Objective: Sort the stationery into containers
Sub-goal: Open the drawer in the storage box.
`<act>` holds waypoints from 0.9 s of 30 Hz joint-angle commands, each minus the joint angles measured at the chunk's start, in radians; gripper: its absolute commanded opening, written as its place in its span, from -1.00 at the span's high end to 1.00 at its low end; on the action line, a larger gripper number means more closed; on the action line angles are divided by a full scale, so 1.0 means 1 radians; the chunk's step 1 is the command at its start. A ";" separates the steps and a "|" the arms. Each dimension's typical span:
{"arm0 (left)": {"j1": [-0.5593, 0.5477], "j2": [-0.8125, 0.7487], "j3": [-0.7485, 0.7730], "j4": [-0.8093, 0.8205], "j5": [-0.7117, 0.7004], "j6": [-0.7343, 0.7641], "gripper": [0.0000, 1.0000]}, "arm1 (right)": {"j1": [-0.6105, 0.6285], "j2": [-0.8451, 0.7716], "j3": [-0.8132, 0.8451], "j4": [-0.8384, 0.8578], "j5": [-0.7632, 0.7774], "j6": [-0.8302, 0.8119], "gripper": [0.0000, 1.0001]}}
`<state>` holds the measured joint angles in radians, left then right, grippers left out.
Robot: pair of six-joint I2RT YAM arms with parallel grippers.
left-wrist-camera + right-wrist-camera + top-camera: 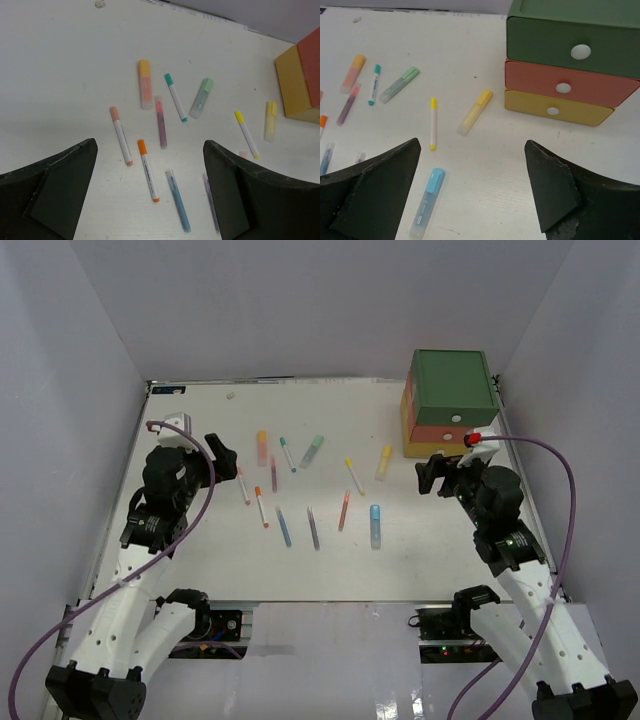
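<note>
White counter (pixel 330 575) holds the stationery (pixel 375 523) scattered mid-surface and the drawers (pixel 450 390) shut at far right, while left gripper (pixel 222 452) and right gripper (pixel 432 475) both gape empty, so sorting looks unstarted and probably needs a knob (pixel 563 87) pulled first.

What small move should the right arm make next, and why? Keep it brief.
Probably ease the open right claw forward to the small white round knob on the green box drawer. All three stacked drawers are shut, the claw holds nothing, and the pens lie loose on the white table.
</note>
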<state>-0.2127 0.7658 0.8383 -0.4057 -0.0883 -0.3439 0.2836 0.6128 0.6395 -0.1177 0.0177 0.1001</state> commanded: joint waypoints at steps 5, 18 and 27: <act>-0.002 0.108 0.048 0.131 -0.027 0.074 -0.96 | -0.009 0.212 0.121 0.075 0.202 -0.007 -0.89; 0.009 0.026 -0.094 0.176 -0.103 0.095 -0.96 | -0.185 0.487 0.308 0.089 0.005 -0.050 -0.87; -0.011 0.012 -0.099 0.166 -0.117 0.108 -0.96 | -0.268 0.637 0.407 0.082 -0.058 -0.082 -0.73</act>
<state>-0.2138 0.8005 0.7433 -0.2523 -0.1844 -0.2497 0.0334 1.2217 0.9836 -0.0731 -0.0021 0.0483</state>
